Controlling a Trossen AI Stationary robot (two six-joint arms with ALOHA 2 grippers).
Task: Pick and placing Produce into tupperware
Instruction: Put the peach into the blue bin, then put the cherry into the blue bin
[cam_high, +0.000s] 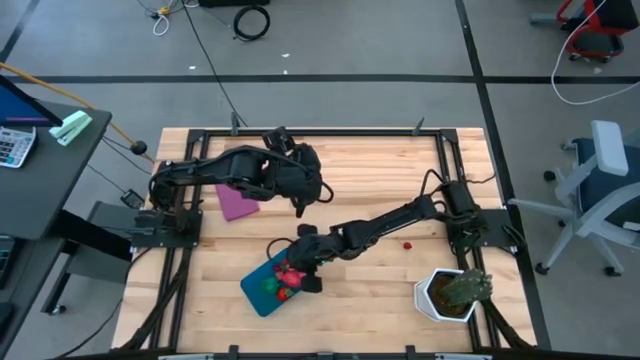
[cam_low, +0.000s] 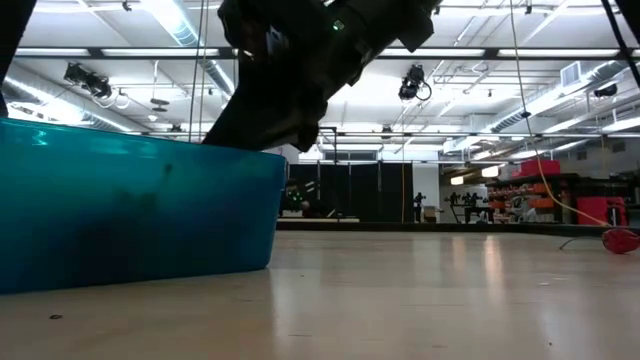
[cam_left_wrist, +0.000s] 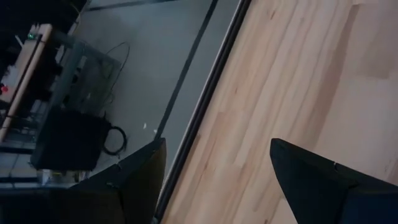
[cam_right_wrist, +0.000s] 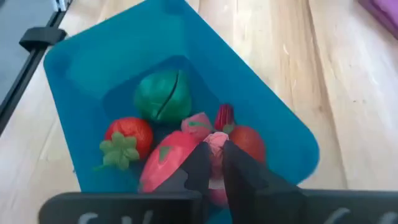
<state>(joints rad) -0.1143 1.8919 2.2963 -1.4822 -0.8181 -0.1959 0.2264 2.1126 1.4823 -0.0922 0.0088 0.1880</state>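
No text, label, brand, number or sign can be read in any view. The pale marks on the dark bar at the edge of the right wrist view are too blurred to make out, and the calculator (cam_high: 12, 145) on the side desk shows no legible figures.

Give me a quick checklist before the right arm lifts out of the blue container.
1. Right gripper over the tupperware: ok.
2. Pink piece released: cannot tell; the fingers stand narrow around it.
3. Green piece and strawberry inside the container: ok.
4. All produce packed: not ok; one red piece lies on the table.
5. Left gripper clear, open, hovering by the purple rectangle: ok.
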